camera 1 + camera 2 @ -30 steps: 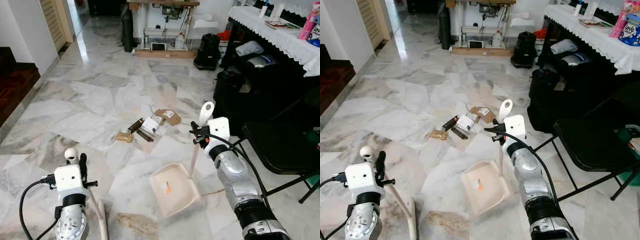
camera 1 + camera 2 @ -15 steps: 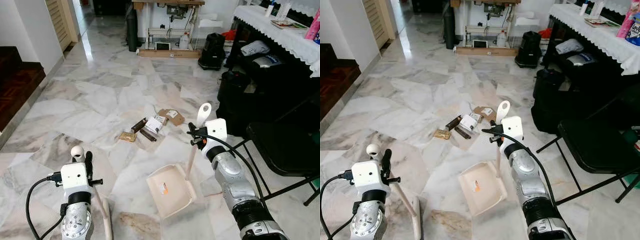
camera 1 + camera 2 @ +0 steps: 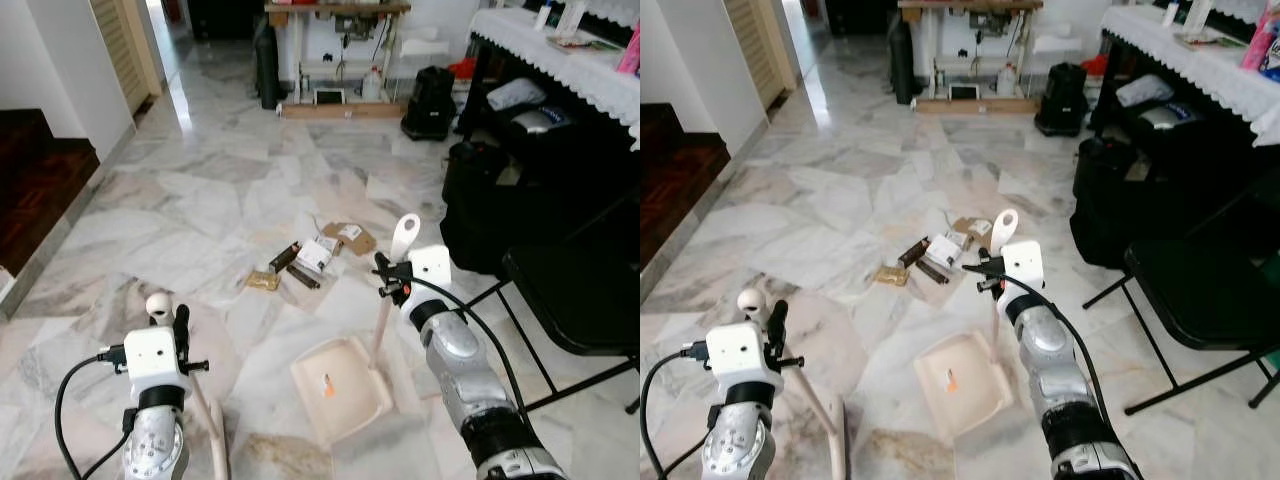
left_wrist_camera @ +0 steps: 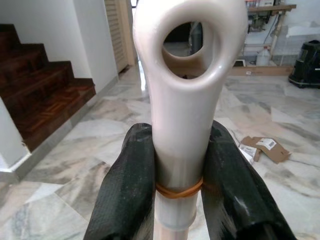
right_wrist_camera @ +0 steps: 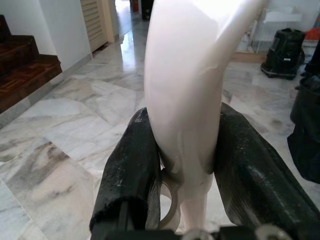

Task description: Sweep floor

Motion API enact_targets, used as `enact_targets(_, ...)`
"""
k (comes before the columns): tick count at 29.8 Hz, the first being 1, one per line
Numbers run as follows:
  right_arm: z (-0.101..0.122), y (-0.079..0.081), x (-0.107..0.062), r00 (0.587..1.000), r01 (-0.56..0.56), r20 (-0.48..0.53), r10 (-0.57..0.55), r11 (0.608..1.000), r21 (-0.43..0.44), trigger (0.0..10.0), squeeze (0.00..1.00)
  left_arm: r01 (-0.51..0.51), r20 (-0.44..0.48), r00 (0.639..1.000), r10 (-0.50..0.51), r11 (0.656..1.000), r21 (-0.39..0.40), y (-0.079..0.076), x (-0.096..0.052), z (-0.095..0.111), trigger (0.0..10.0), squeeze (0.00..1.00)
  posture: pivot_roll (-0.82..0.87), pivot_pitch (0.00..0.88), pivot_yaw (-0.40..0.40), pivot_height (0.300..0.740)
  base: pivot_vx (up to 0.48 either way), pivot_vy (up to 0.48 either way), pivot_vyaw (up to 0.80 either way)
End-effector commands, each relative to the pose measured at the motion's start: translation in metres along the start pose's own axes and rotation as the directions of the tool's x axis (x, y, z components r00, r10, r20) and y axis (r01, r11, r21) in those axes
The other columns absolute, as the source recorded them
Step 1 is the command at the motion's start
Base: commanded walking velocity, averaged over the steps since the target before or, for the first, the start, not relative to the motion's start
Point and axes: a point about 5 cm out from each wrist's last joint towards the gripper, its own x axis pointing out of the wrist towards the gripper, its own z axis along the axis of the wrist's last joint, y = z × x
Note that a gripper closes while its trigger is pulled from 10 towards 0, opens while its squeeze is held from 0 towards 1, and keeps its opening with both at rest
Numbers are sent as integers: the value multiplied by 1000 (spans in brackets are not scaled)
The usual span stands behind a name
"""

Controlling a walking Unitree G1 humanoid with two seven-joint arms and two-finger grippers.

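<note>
Two tools are gripped upright; the left gripper [image 4: 177, 172] is clenched on the broom handle [image 4: 182, 100] just above its rubber band [image 4: 179, 189], and the right gripper [image 5: 182, 165] is clenched on the dustpan handle [image 3: 388, 290]; the dustpan [image 3: 340, 388] rests flat on the marble floor [image 3: 180, 200], its open mouth turned left toward the broom; the litter, cardboard scraps and dark sticks, lies just beyond the dustpan, apart from it; left of the litter the floor runs open to the dark stairs [image 3: 35, 190]; right of the dustpan a black folding chair [image 3: 575, 295] crowds close.
</note>
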Motion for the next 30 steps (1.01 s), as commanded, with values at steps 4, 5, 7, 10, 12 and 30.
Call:
enact_targets(4,14,-1,3,998,-3,67,4,1000,-13,10000,0,10,41,999,-10,1000,-7,-3,5,9,10000,0,-262,0,26,740,319,0,0)
enact_targets(5,14,-1,3,998,-1,67,2,1000,-15,10000,0,7,40,999,-7,1000,-8,-3,5,9,10000,0,-260,0,24,740,322,0,0)
enact_targets(7,15,-2,3,998,3,66,-2,1000,-16,10000,0,3,39,999,-3,1000,-9,-2,4,9,10000,0,-258,0,22,740,322,0,0)
enact_targets(10,15,-2,3,998,5,67,-4,1000,-14,10000,0,1,38,999,0,1000,-11,-2,3,9,10000,0,-256,0,21,740,322,0,0)
enact_targets(12,15,-2,4,998,4,68,-3,1000,-14,10000,0,-1,38,999,1,1000,-11,-2,3,9,10000,0,-255,0,21,740,324,0,0)
enact_targets(30,16,4,5,997,-24,69,26,999,-36,10000,0,-24,42,999,24,1000,-12,3,3,10,10000,0,-253,0,15,740,325,0,44)
